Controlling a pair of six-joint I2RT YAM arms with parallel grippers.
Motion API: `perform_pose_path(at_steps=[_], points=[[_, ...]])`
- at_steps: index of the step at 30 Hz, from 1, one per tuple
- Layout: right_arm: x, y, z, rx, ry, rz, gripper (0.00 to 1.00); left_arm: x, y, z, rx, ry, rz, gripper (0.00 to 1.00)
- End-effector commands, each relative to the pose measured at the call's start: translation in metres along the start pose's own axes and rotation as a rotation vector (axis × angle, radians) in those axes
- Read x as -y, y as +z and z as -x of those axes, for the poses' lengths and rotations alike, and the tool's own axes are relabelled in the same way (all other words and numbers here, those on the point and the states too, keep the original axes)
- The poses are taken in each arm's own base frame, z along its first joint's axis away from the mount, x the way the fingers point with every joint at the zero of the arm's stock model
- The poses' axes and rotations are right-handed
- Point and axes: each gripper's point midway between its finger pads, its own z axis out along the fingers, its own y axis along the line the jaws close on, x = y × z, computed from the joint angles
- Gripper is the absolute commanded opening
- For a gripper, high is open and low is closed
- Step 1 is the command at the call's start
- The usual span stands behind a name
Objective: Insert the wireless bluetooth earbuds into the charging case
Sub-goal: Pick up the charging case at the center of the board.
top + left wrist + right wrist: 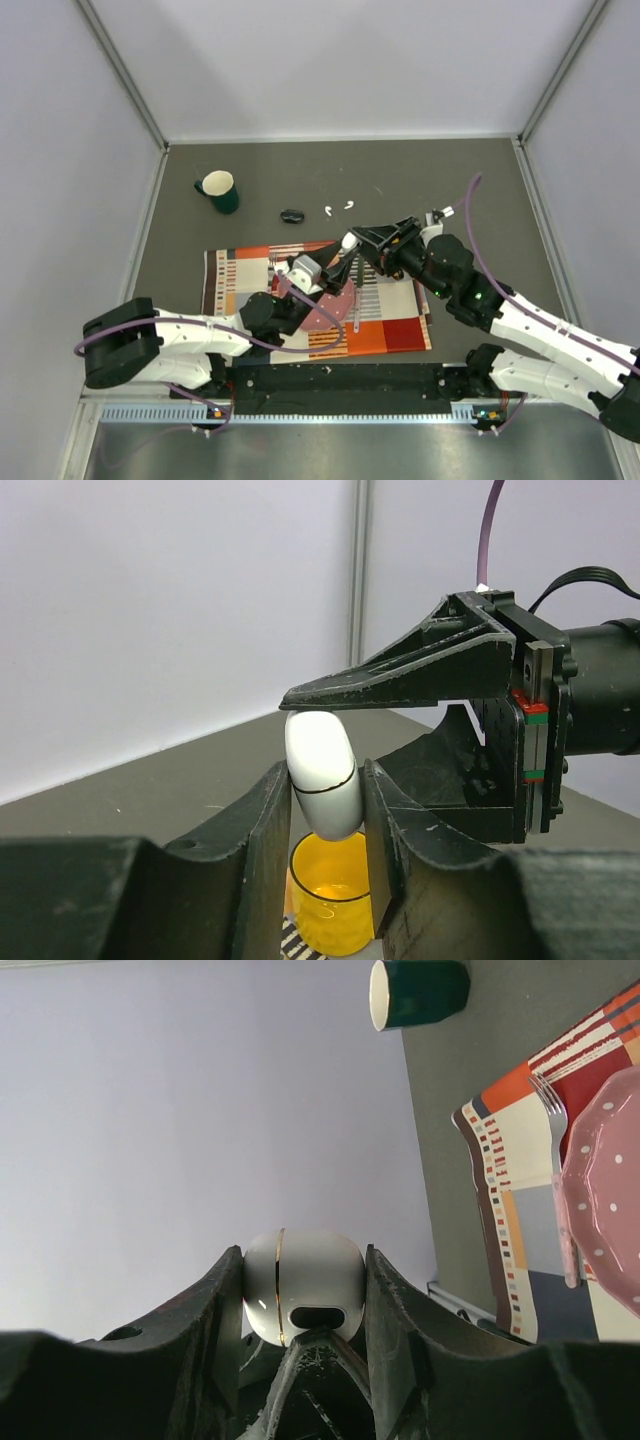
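My left fingers (265, 830) and right fingers (212, 1310) both pinch the charging case (322, 770); an uneven pull could pop it free.

Your left gripper (340, 256) and right gripper (360, 238) meet at the white rounded plastic charging case (348, 243) above the striped placemat (228, 275); two tiny white earbuds (328, 210) lie beyond its far edge.

Top view looks down from above and behind the arms, far off — whole table (450, 180) shows. Wrist views sit very close to the case (303, 1275), left one level, right one looking out toward the mug (420, 990); all three share the case.
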Motion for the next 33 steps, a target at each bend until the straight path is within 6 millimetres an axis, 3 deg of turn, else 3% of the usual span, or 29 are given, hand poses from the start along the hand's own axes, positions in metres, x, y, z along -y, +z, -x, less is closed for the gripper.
perform_pose_path(at_steps=[1, 3, 4, 7, 8, 9, 12, 13, 14, 16, 26, 33], points=[[-0.015, -0.011, -0.019, -0.094, -0.068, 0.058, 0.11, -0.008, 0.005, 0.092, 0.343, -0.15, 0.033, 0.05], [-0.015, -0.013, -0.02, -0.103, -0.14, 0.051, 0.27, -0.011, 0.001, 0.096, 0.354, -0.137, 0.037, 0.0], [-0.016, -0.015, -0.02, -0.105, -0.171, 0.038, 0.45, -0.01, -0.003, 0.093, 0.347, -0.127, 0.023, 0.0], [-0.02, -0.019, -0.021, -0.115, -0.26, 0.036, 0.72, -0.012, -0.012, 0.094, 0.349, -0.111, -0.018, 0.0], [-0.022, -0.021, -0.022, -0.126, -0.288, 0.045, 0.75, -0.013, -0.015, 0.101, 0.359, -0.125, -0.03, 0.0], [-0.024, -0.022, -0.023, -0.131, -0.297, 0.051, 0.77, -0.013, -0.015, 0.09, 0.311, -0.101, -0.045, 0.0], [-0.023, -0.025, -0.028, -0.163, -0.319, 0.04, 0.76, -0.011, -0.021, 0.097, 0.301, -0.092, -0.098, 0.0], [-0.022, -0.026, -0.028, -0.167, -0.318, 0.038, 0.74, -0.01, -0.021, 0.088, 0.258, -0.075, -0.111, 0.0], [-0.023, -0.026, -0.029, -0.17, -0.32, 0.044, 0.73, -0.009, -0.024, 0.096, 0.273, -0.081, -0.136, 0.0], [-0.024, -0.026, -0.029, -0.173, -0.325, 0.044, 0.71, -0.009, -0.025, 0.09, 0.231, -0.066, -0.155, 0.0], [-0.053, -0.026, -0.051, -0.271, -0.281, 0.198, 0.75, -0.018, -0.032, 0.087, 0.225, -0.073, -0.146, 0.0], [-0.07, -0.036, -0.042, -0.216, -0.327, 0.259, 0.75, -0.015, -0.03, 0.078, 0.181, -0.072, -0.154, 0.0]])
